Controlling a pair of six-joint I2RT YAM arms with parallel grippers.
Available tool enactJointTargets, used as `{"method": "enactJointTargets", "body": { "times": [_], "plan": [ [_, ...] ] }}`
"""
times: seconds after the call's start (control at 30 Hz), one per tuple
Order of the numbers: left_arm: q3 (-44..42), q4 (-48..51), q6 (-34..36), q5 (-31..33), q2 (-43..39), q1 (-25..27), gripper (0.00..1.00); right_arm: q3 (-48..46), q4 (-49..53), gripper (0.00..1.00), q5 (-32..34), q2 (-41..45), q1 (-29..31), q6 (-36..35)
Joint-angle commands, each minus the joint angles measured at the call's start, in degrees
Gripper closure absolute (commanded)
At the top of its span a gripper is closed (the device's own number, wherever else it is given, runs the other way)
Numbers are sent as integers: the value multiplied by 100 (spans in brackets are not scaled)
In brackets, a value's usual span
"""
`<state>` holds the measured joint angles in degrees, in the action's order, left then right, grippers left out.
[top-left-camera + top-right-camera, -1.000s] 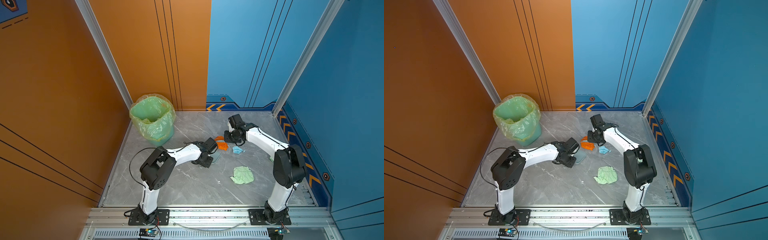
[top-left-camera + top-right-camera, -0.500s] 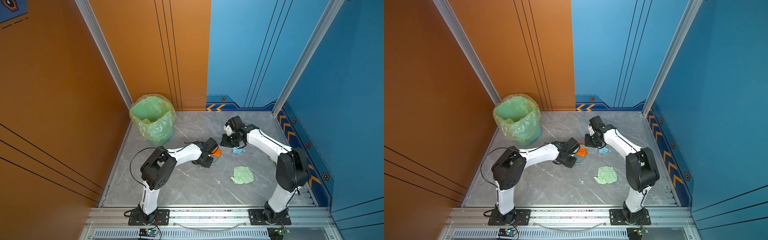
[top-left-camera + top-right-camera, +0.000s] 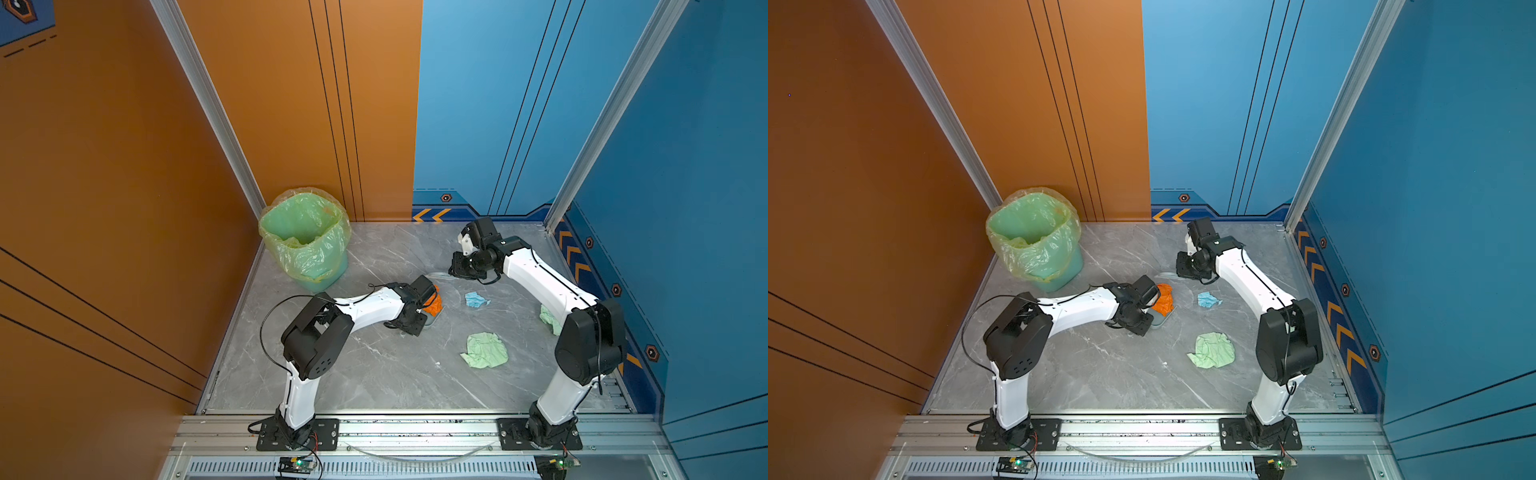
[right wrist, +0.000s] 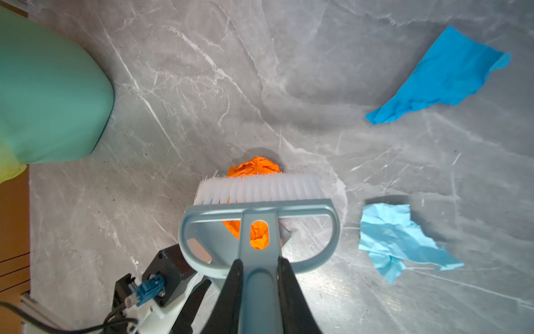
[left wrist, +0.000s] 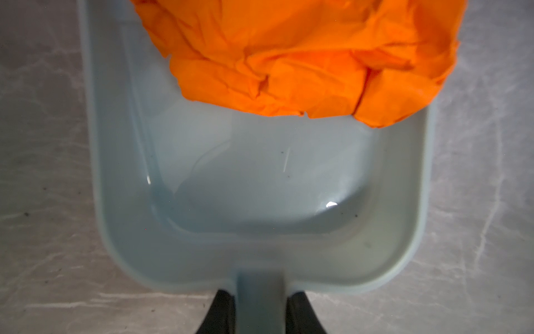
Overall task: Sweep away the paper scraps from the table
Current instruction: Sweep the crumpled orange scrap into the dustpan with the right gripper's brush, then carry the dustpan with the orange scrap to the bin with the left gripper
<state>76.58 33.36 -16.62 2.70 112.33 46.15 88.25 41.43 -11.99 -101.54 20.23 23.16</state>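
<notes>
You have bare worktop (image 3: pixel 374 374) across the near middle and at the far centre. The lined bin (image 3: pixel 316 257) fills the far left corner; a pale green scrap (image 3: pixel 484 351) lies right of centre.

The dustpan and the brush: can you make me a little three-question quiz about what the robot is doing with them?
1. True or false: the crumpled orange paper scrap rests at the open mouth of the pale blue-grey plastic dustpan, whose handle the left pincer grips.
2. What does the right pincer hold?
A. a blue-grey plastic brush with white bristles
B. a bin bag
C. a red paper ball
3. What colour is the big crumpled paper scrap lying nearest the front rail of the grey marble table?

Key: 1 true; 2 A; 3 pale green.
</notes>
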Motion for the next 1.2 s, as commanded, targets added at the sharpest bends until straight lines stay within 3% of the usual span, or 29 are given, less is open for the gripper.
{"method": "enactJointTargets", "body": {
  "times": [0.0, 0.37, 0.7, 1.17],
  "plan": [
    [112, 82, -87, -39, 115, 43, 100, 305, 167, 100, 780, -421, 16, -289],
    [136, 84, -76, -33, 131, 22, 100, 396, 677, 100, 1263, -791, 372, -798],
    [147, 78, -70, -28, 131, 10, 100, -307, 866, 100, 425, -32, 596, -1097],
    [16, 74, -78, 245, -169, 14, 100, -46, 862, 100, 455, 319, 221, -1046]
  ]
}}
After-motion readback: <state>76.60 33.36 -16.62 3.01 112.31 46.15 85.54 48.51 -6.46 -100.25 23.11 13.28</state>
